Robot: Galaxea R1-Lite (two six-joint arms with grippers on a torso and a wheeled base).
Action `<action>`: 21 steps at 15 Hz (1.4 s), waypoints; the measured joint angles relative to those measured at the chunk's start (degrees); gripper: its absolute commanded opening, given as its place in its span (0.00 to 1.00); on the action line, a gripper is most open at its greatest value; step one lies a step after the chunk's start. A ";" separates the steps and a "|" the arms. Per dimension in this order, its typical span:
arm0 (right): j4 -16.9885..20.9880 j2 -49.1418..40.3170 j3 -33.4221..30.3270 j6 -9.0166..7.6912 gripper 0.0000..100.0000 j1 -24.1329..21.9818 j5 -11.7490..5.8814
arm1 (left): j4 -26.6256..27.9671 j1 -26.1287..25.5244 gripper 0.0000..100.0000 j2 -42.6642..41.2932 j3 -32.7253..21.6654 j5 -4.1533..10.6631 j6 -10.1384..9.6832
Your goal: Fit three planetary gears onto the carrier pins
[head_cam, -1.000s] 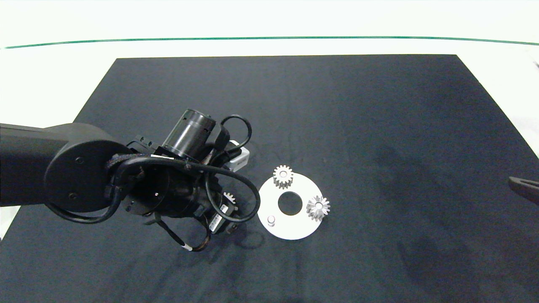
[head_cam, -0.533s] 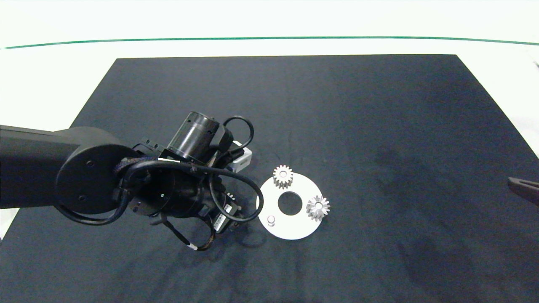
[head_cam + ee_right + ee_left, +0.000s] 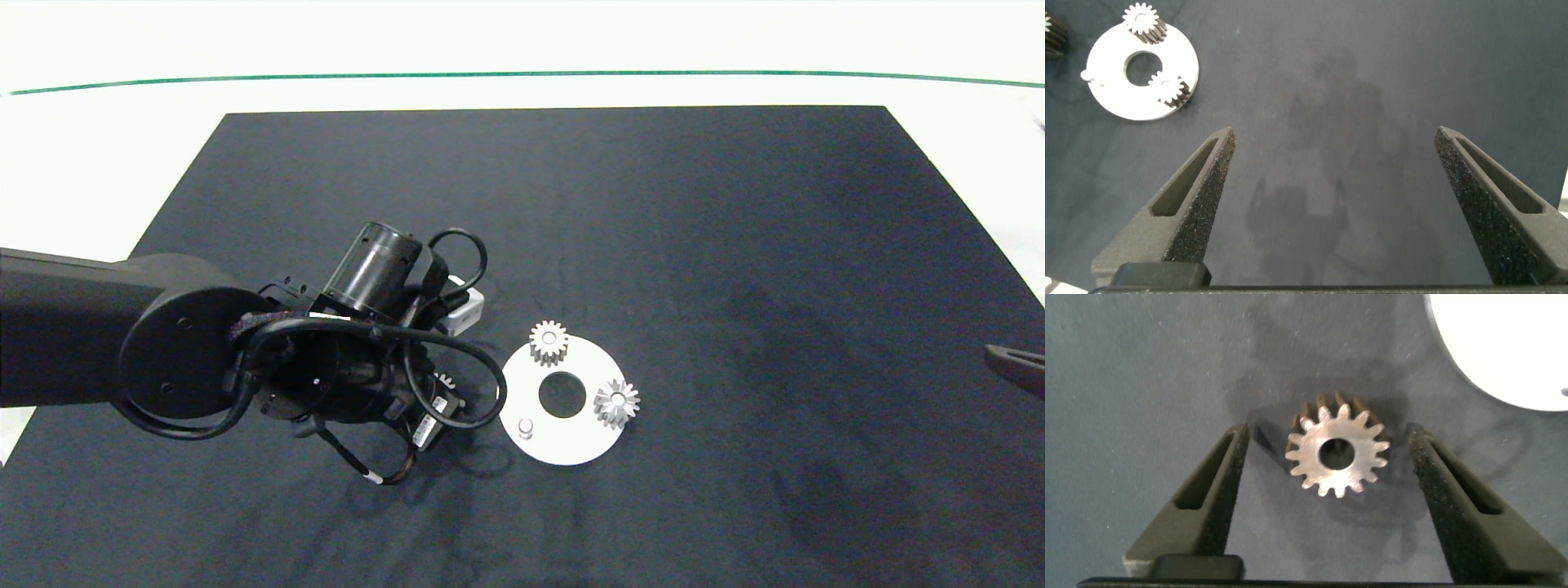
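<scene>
A white ring-shaped disc lies on the dark mat. Two planetary gears sit on its carrier pins, one at the far side and one at the right. The near-left pin stands bare. A third gear lies flat on the mat just left of the disc, between the two fingers of my open left gripper; neither finger touches it. In the head view this gear shows only partly under the left wrist. My right gripper hangs open and holds nothing, far to the right of the disc.
The dark mat covers most of the white table, whose far part carries a green line. The left arm and its cables crowd the space left of the disc. Only a tip of the right gripper shows at the right edge.
The left arm has come down slightly and settled over the loose gear. The disc, its two gears and the right gripper have not moved.
</scene>
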 measured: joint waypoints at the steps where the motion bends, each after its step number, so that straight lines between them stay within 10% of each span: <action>1: -0.01 0.02 0.05 0.00 1.00 -0.02 -0.01 | -0.11 0.33 0.71 0.00 0.20 0.00 0.02; 21: -0.34 0.28 0.77 -0.07 1.00 0.02 0.02 | -10.80 0.63 0.30 -1.00 5.90 -0.02 -2.43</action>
